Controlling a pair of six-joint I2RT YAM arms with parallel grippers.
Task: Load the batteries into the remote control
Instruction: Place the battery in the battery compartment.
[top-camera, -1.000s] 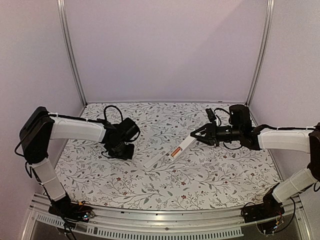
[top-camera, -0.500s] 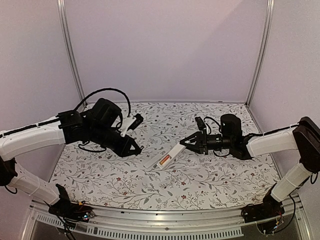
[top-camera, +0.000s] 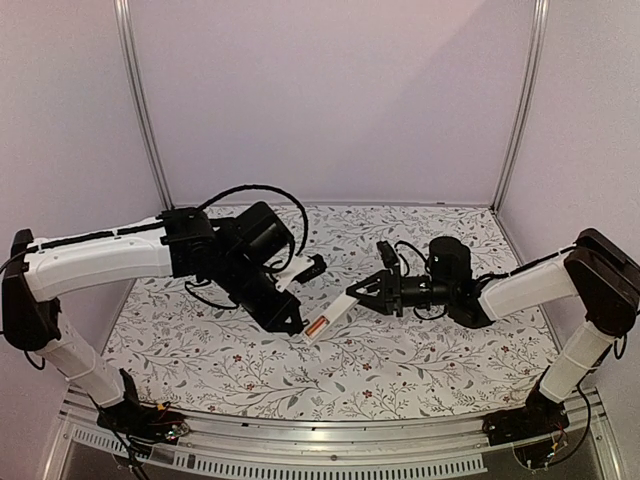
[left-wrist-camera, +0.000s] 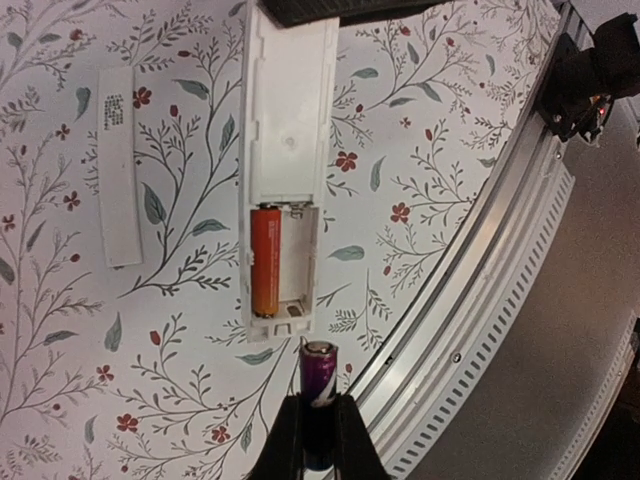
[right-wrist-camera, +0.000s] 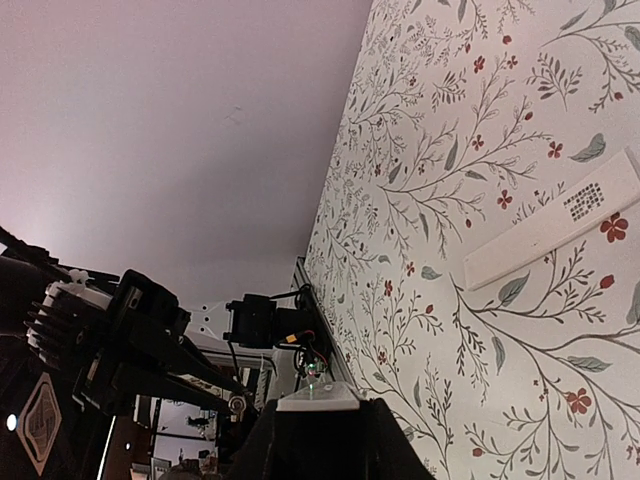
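The white remote control is held off the table with its battery bay open. One orange battery lies in the bay's left slot, and the slot beside it is bare. My left gripper is shut on a purple battery, whose tip stands just short of the remote's open end. In the top view the remote control slants between the two grippers. The left gripper is at its lower end, and the right gripper is shut on its upper end. The right wrist view shows only the remote's end between the fingers.
A thin white strip, the loose cover, lies flat on the floral table left of the remote; the cover also shows in the right wrist view. The metal rail of the near table edge runs well clear of the left gripper.
The left arm has swung from the table's left side to the centre, bringing the purple battery to the remote's open end. The right arm has carried the remote leftward and lower.
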